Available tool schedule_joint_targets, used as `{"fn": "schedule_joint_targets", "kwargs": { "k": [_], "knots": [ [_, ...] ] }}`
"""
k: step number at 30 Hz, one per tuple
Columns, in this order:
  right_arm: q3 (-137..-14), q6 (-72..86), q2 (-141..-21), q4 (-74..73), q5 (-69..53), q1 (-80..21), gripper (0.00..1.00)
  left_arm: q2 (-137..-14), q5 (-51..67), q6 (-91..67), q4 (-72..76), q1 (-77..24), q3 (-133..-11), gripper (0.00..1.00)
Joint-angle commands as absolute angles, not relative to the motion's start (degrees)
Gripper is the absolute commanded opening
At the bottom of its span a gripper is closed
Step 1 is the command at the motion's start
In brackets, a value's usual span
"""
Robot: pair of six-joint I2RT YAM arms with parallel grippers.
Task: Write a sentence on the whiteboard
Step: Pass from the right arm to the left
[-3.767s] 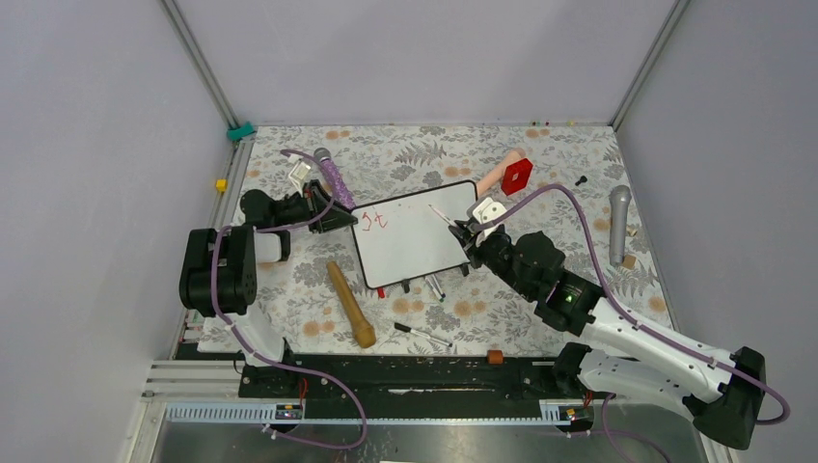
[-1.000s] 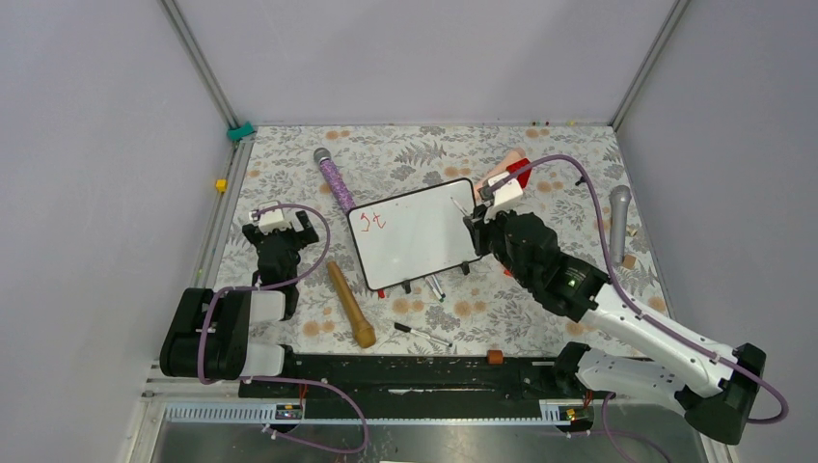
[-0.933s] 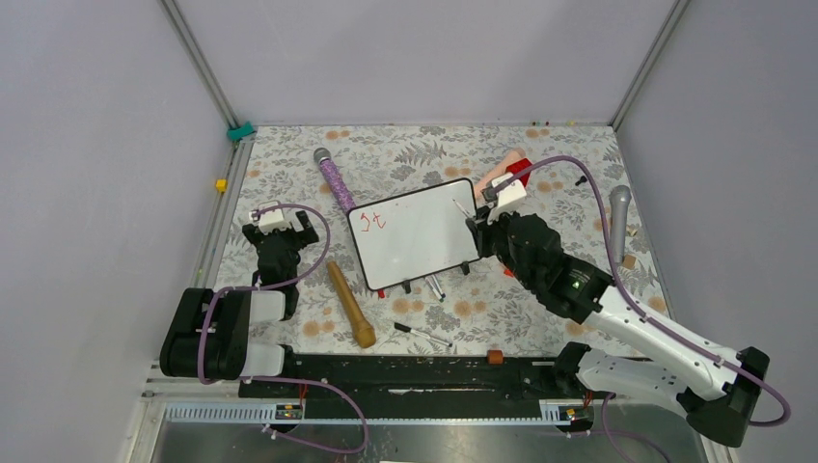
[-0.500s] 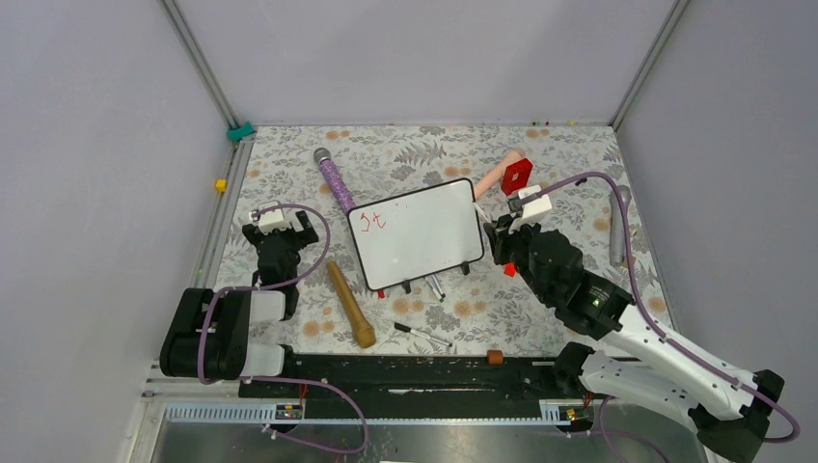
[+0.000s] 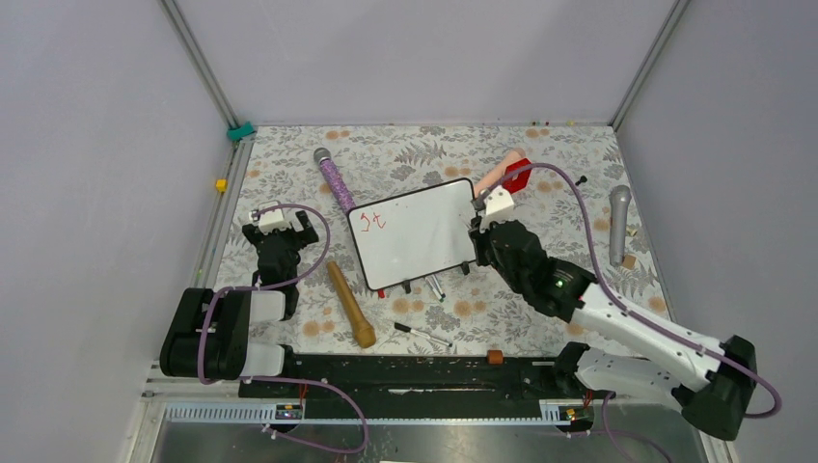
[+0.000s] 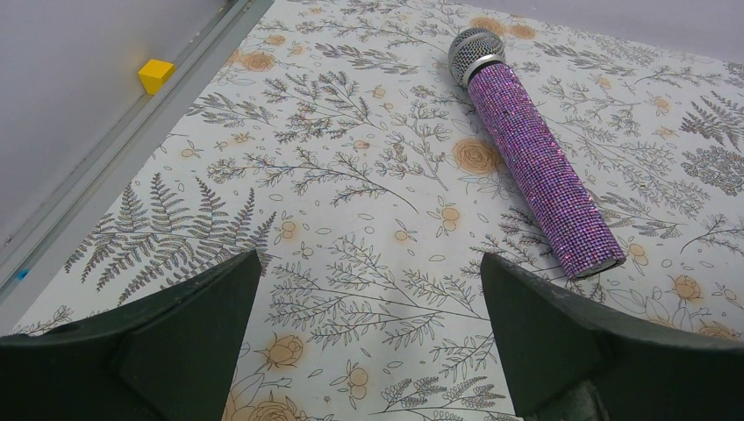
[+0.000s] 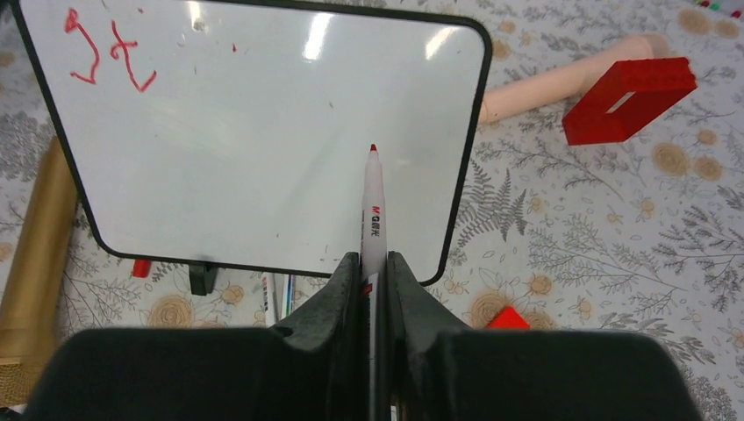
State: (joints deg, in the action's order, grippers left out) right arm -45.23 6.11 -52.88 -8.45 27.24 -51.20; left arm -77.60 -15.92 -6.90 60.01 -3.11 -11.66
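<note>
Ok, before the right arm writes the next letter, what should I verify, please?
1. Marker gripped: ok, the right gripper is shut on the marker.
2. Cap off: ok, the red tip is bare and points over the whiteboard.
3. Tip touching the board: no, it is held above it.
4. Free writing space: ok, the sentence is only a few red strokes in one corner.
5. Board steadied: not ok, the left gripper is open over the cloth near the purple microphone, away from the board.

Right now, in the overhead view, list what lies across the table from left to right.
yellow block → left gripper → whiteboard → red block → grey microphone
</note>
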Motion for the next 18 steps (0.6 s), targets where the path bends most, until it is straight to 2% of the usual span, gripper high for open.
{"fn": "schedule_joint_targets", "kwargs": {
  "k": [1,5,8,18],
  "knots": [
    [-50.87,7.92,-60.17,-8.28,25.27,-50.84,0.00,-77.04,-17.17,-6.15,62.45,-3.33,-12.74,0.99],
    [-57.28,13.02,-68.02,-11.38,24.14,-51.20,0.00,-77.08,-17.20,-6.15,62.40,-3.34,-12.75,0.99],
    [-59.91,14.25,-70.02,-12.15,27.96,-54.98,0.00,-77.08,-17.22,-6.15,62.40,-3.34,-12.74,0.99],
    [-58.38,19.14,-60.93,-14.18,26.27,-57.25,0.00,-77.09,-17.18,-6.15,62.40,-3.27,-12.74,0.99]
  ]
}}
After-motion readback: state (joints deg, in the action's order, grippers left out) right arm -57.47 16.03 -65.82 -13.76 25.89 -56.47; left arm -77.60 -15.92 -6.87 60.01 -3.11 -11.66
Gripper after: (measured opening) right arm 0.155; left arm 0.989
